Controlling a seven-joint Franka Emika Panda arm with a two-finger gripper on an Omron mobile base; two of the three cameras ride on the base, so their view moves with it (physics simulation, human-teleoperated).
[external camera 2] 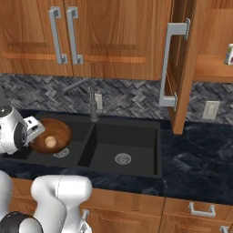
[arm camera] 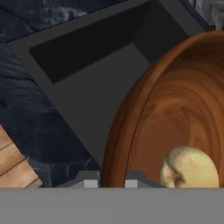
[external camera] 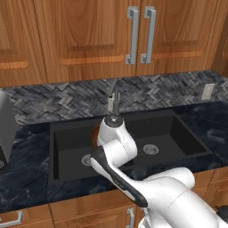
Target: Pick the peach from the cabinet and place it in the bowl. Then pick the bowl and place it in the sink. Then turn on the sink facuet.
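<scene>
Over sink (external camera 2: 136, 150) — bowl (external camera 2: 54, 132) tilted, peach (external camera 2: 51, 142) inside.

This is a kitchen. I see a black sink (external camera 2: 120, 157) with a faucet (external camera 2: 92, 105), brown wood cabinets (external camera 2: 109, 36), and a dark stone counter (external camera 2: 195, 159).

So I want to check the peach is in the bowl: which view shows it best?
The hand view: the peach lies large inside the bowl. The right base view shows it small in the bowl; in the left base view the arm covers it.
</scene>
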